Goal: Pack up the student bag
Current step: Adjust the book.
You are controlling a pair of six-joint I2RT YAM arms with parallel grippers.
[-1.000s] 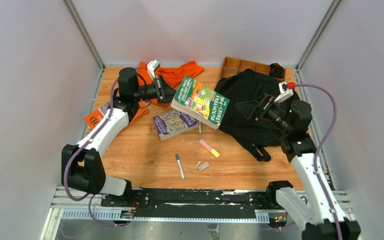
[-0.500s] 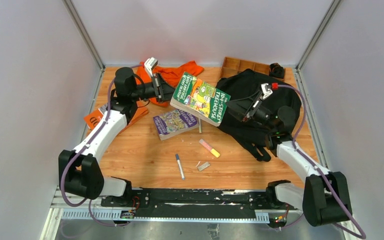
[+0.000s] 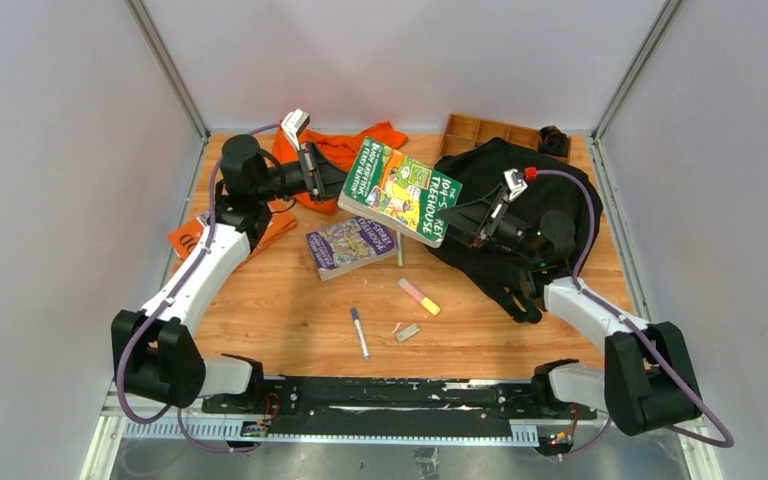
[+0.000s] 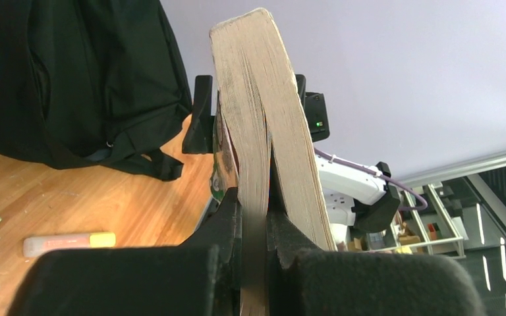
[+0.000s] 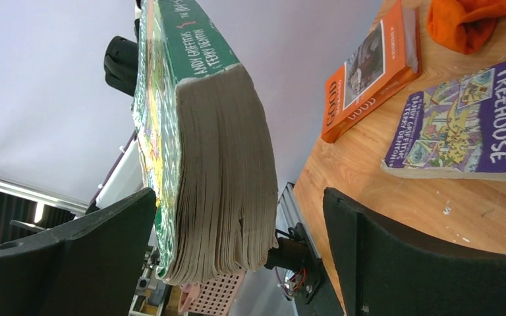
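The student bag (image 3: 535, 205), a black backpack, lies at the right rear of the table and also shows in the left wrist view (image 4: 72, 72). A thick green paperback (image 3: 400, 190) hangs tilted in the air to its left. My left gripper (image 3: 335, 180) is shut on the book's left end, pinching only part of its pages (image 4: 263, 99). My right gripper (image 3: 450, 232) is open at the book's opposite end. Its two fingers (image 5: 72, 263) stand on either side of the page block (image 5: 217, 164), with a gap on the table side.
A purple book (image 3: 350, 247) lies below the held one. An orange book (image 3: 192, 237) lies at the left and an orange cloth (image 3: 345, 150) at the back. A highlighter (image 3: 418, 296), a pen (image 3: 359, 332) and a small eraser (image 3: 408, 332) lie in front. A wooden tray (image 3: 485, 132) stands behind the bag.
My right arm has swung left from over the bag until its open jaws straddle the book's end. The left gripper has raised the book slightly.
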